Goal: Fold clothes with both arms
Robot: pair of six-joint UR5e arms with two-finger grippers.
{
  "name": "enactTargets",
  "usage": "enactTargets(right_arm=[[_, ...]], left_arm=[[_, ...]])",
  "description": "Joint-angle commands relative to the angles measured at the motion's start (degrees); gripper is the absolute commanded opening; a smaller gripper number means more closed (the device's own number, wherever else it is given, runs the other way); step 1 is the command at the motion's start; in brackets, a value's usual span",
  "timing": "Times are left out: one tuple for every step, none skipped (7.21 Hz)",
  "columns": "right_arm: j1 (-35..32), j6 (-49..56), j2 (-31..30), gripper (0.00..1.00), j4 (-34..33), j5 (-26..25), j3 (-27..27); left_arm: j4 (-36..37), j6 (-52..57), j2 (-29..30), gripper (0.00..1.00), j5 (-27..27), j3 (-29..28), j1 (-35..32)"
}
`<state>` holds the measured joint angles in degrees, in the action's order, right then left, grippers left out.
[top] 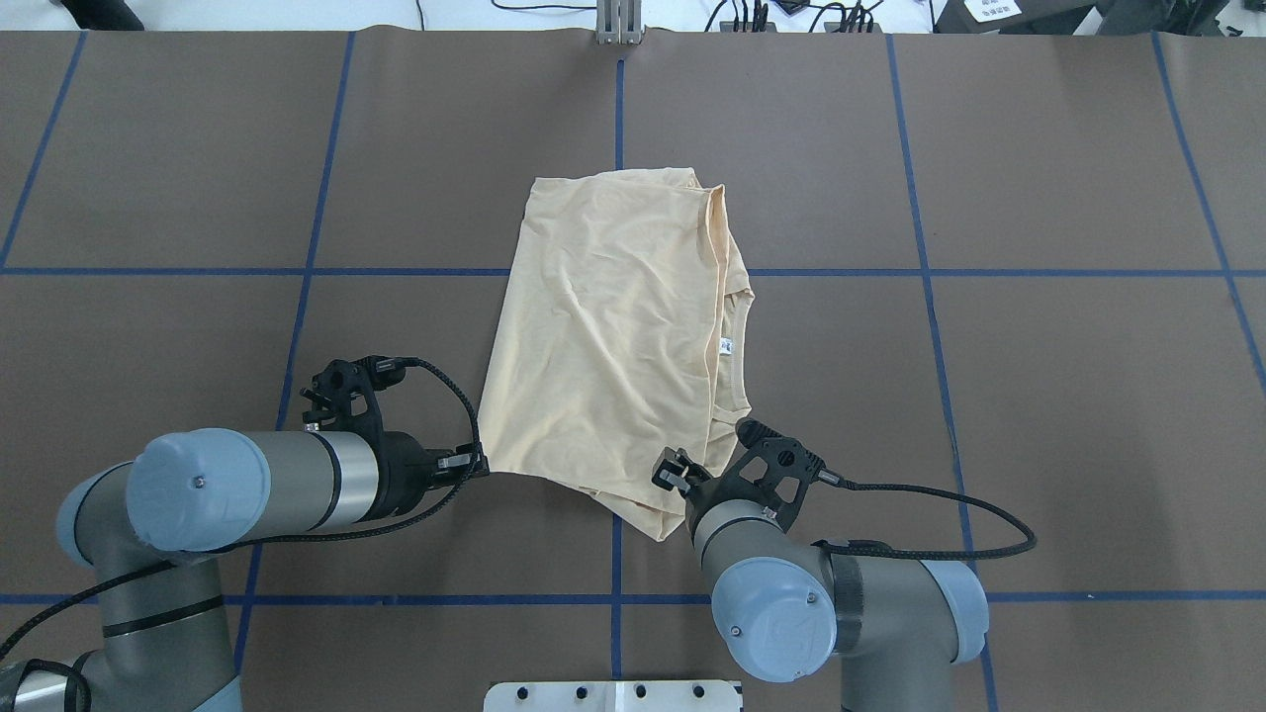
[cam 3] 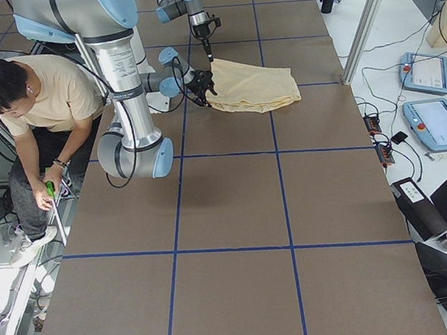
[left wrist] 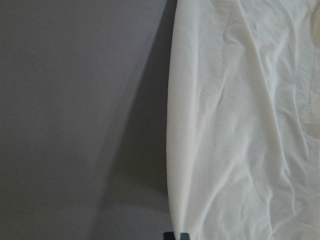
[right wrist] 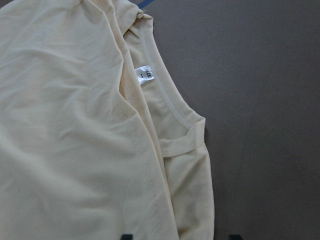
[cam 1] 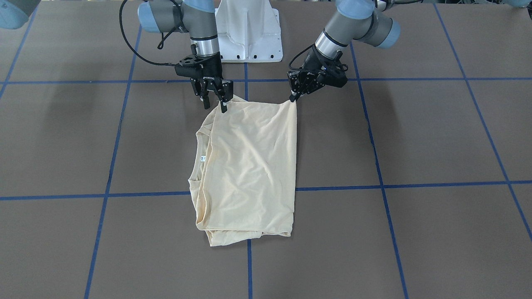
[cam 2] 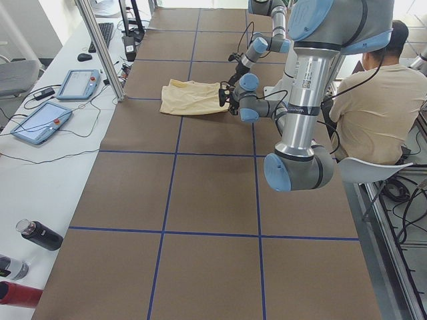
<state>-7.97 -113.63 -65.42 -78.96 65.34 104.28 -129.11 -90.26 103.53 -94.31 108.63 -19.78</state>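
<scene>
The pale yellow T-shirt (cam 1: 249,166) lies folded on the brown table, plain side up, its print hidden. The white neck label (cam 1: 203,158) shows at the collar, also in the right wrist view (right wrist: 145,75). My left gripper (cam 1: 294,99) is shut on the shirt's near corner and holds it slightly raised; in the left wrist view (left wrist: 176,235) the tips pinch the cloth (left wrist: 240,125). My right gripper (cam 1: 215,104) is open over the other near corner, by the collar side. In the overhead view the left gripper (top: 480,465) and right gripper (top: 678,480) flank the shirt's near edge (top: 613,336).
The white pedestal base (cam 1: 249,33) stands between the arms. Blue tape lines cross the table (cam 1: 415,137). A seated person (cam 2: 373,100) is beside the robot. Tablets (cam 2: 80,83) and bottles (cam 2: 40,235) lie on the side bench.
</scene>
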Motion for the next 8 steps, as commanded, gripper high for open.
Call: enactTargets(right_arm=[[0.1,0.0,0.3,0.66,-0.2,-0.1,-1.2],[0.1,0.0,0.3,0.66,-0.1,-0.2,-1.6],[0.0,-0.1,0.7,0.58,-0.1,-0.2,-1.6],[0.0,-0.1,1.0,0.48,0.0,-0.2,-1.6],[0.0,-0.2,1.1,0.42,0.0,-0.3,-1.6],[0.0,-0.1,1.1,0.40,0.1,-0.3,-1.6],[0.0,-0.2,1.3,0.38,0.1,-0.6,-1.6],[0.0,-0.1,1.3,0.38,0.1,-0.7,-1.6]], left_arm=[[0.0,0.0,0.0,0.00,0.0,0.0,0.0],[0.0,0.0,0.0,0.00,0.0,0.0,0.0],[0.0,0.0,0.0,0.00,0.0,0.0,0.0],[0.0,0.0,0.1,0.00,0.0,0.0,0.0],[0.0,0.0,0.1,0.00,-0.1,0.0,0.0],[0.0,0.0,0.1,0.00,-0.1,0.0,0.0],[0.0,0.0,0.2,0.00,-0.2,0.0,0.0],[0.0,0.0,0.2,0.00,-0.2,0.0,0.0]])
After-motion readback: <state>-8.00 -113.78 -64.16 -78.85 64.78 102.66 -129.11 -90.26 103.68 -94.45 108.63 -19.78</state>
